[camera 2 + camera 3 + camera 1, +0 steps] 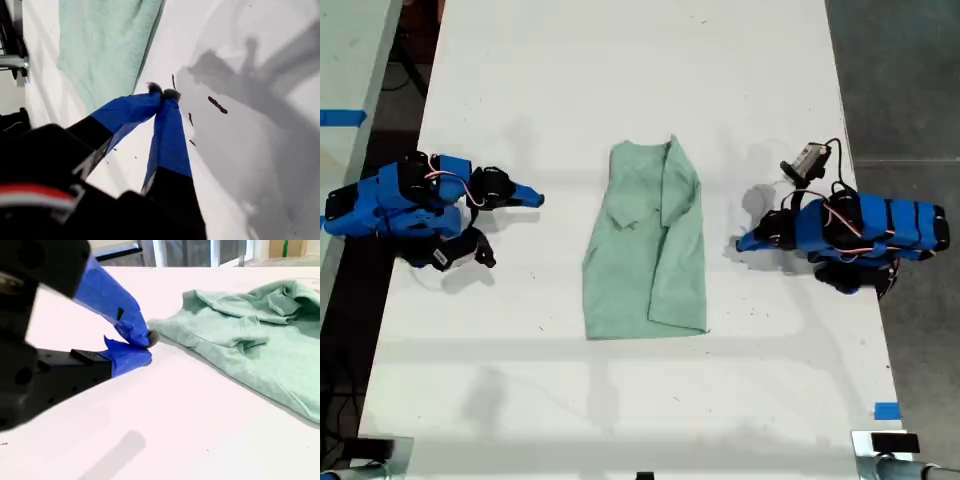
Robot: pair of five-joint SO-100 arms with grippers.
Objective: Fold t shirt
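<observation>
With both my first gripper [164, 93] and my second gripper [146, 346] pinched closed on nothing, the t shirt [647, 245] lies just ahead of their tips, where a closed approach would likely push and rumple it.

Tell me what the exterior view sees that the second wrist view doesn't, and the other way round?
Only the exterior view: the whole t shirt, a blue arm at that view's left, another at its right, blue tape. Only the second wrist view: my second pincer close up, shut, empty. Both: the shirt on the white table.
</observation>
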